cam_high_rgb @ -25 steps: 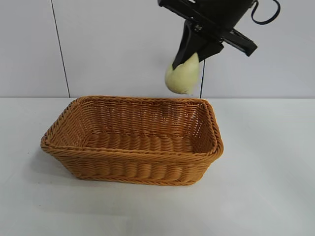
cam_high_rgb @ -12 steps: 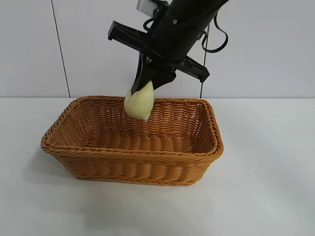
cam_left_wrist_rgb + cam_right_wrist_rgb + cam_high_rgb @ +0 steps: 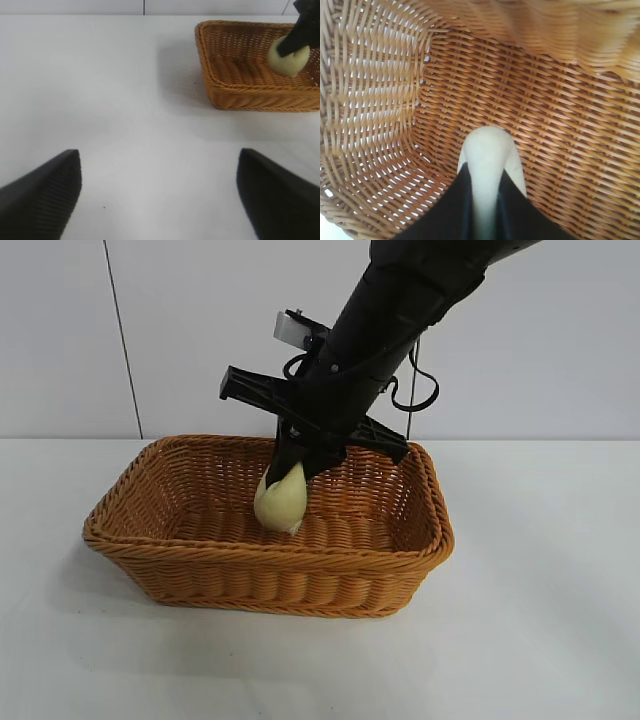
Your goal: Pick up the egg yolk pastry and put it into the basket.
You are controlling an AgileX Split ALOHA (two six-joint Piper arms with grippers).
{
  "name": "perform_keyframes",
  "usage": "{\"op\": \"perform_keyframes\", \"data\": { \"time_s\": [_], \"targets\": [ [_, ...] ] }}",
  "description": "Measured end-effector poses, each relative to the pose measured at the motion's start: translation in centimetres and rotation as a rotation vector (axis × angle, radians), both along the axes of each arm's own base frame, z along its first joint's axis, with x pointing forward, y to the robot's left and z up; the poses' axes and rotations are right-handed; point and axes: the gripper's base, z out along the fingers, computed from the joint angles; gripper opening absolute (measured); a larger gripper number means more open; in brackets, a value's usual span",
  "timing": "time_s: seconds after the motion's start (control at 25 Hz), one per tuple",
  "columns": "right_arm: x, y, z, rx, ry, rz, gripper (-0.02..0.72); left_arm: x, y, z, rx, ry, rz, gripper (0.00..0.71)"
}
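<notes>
A: Right gripper (image 3: 283, 478) reaching down into the basket (image 3: 268, 552), jaws narrow, pressed on the egg yolk pastry (image 3: 280, 502) from both sides.

B: Pastry low inside the basket, hanging from the fingers (image 3: 455, 205), near the woven floor; touching it or not, cannot tell.

A: And on the other side?

B: Left gripper (image 3: 159, 192) parked over the bare white table (image 3: 110, 100), well apart from the basket, jaws wide, holding nothing.
</notes>
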Motion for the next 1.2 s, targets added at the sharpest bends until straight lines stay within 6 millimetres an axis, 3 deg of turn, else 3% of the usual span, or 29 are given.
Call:
{"op": "perform_keyframes", "data": {
  "time_s": [0.08,0.2,0.36,0.6,0.76,0.92,1.04,1.2],
  "targets": [
    [0.0,0.0,0.3,0.001,-0.005,0.005,0.645,0.0,0.0,0.0,0.001,0.000,0.000,0.626],
    [-0.2,-0.1,1.8,0.014,-0.038,0.008,0.683,0.0,0.0,0.0,0.002,0.001,0.001,0.626],
    [-1.1,-1.1,4.8,-0.032,-0.079,0.031,0.694,0.0,0.0,0.0,0.003,0.001,0.002,0.626],
    [-2.3,-3.4,6.8,-0.262,-0.055,0.061,0.694,0.0,0.0,0.0,0.003,0.001,0.002,0.626],
    [-2.2,-4.4,8.3,-0.381,-0.044,0.075,0.694,0.0,0.0,0.0,0.003,0.001,0.002,0.626],
    [-1.5,-5.0,10.3,-0.383,-0.069,0.052,0.694,0.0,0.0,0.0,0.003,0.001,0.002,0.626],
    [-0.8,-6.5,10.6,-0.389,-0.058,0.017,0.694,0.0,0.0,0.0,0.003,0.001,0.002,0.626],
    [0.6,-10.3,10.6,-0.409,-0.043,-0.053,0.694,0.0,0.0,0.0,0.003,0.001,0.002,0.626]
  ]
}}
